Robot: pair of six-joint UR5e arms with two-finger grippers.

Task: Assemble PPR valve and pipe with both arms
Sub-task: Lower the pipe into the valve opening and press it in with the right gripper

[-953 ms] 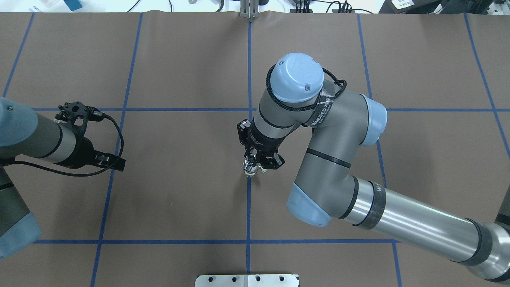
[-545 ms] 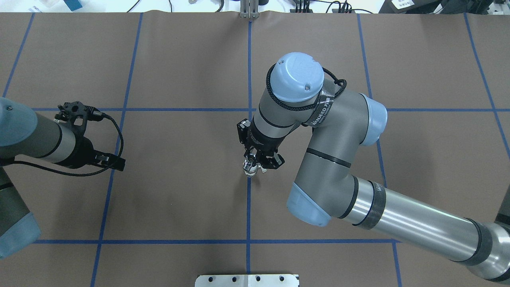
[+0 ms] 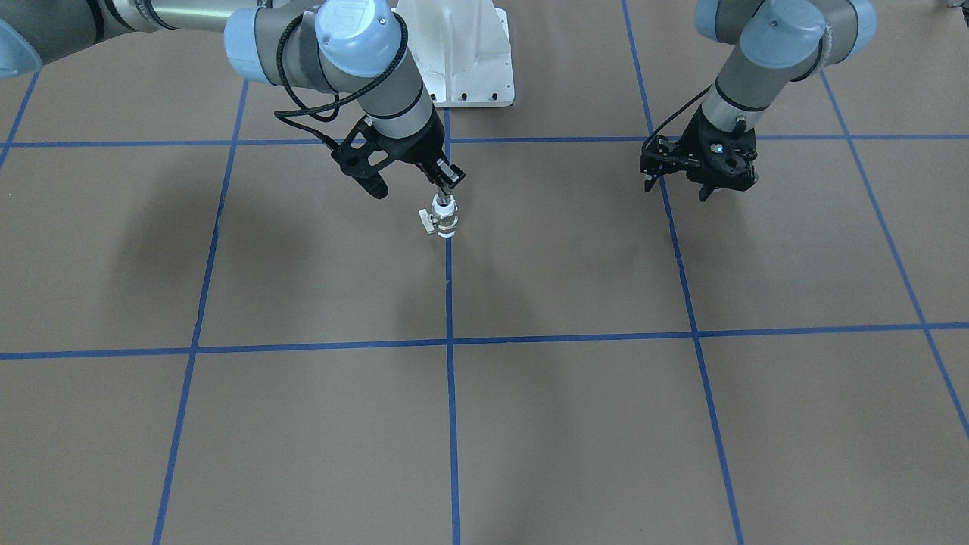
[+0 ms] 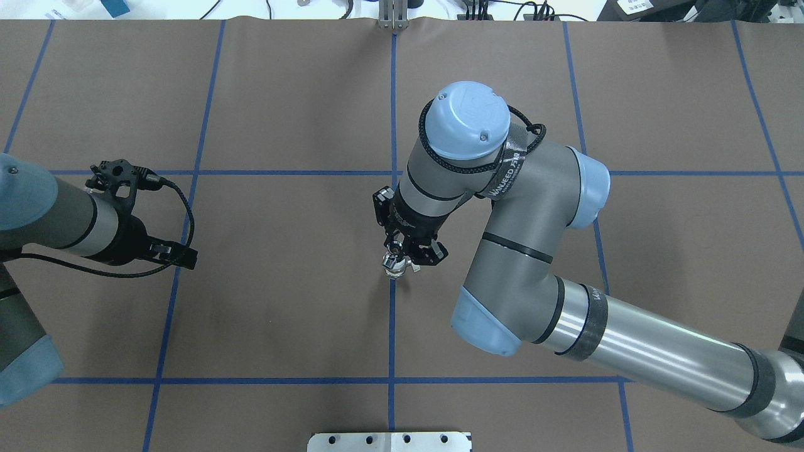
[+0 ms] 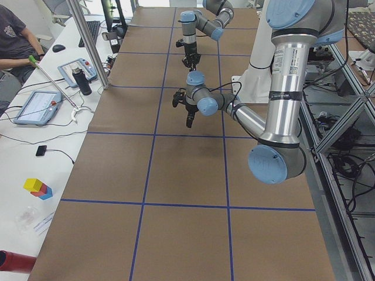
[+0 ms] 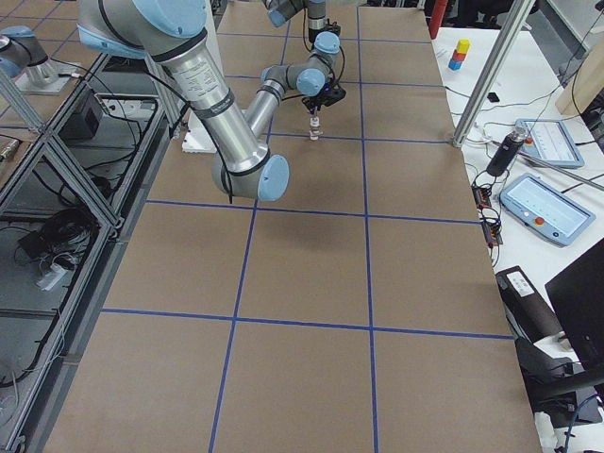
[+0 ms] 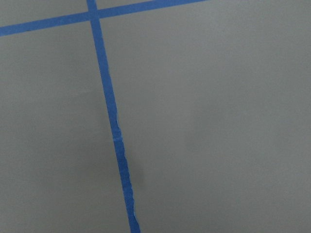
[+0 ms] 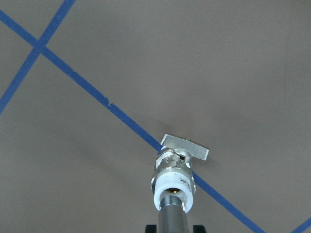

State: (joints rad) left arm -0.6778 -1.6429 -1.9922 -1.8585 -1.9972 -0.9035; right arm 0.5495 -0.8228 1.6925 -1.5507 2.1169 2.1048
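Note:
The PPR valve (image 3: 444, 221), with white ends, a silvery middle and a small side handle (image 8: 184, 147), is upright at the table's centre over a blue tape line. The short silver pipe (image 8: 172, 213) sits in its upper white end. My right gripper (image 3: 445, 182) comes down from above and is shut on the pipe; in the overhead view the right gripper (image 4: 402, 251) is just over the valve (image 4: 394, 267). I cannot tell whether the valve's lower end touches the table. My left gripper (image 3: 700, 182) hangs empty and looks open far to the left (image 4: 179, 256).
The brown table cover carries a blue tape grid (image 7: 116, 136). The white base pedestal (image 3: 462, 68) stands at the robot's side of the table. A metal plate (image 4: 389, 441) lies at that edge. An operator's desk with tablets (image 5: 35, 105) runs along the far side.
The right arm with the pipe and valve has not moved. The left arm has not moved.

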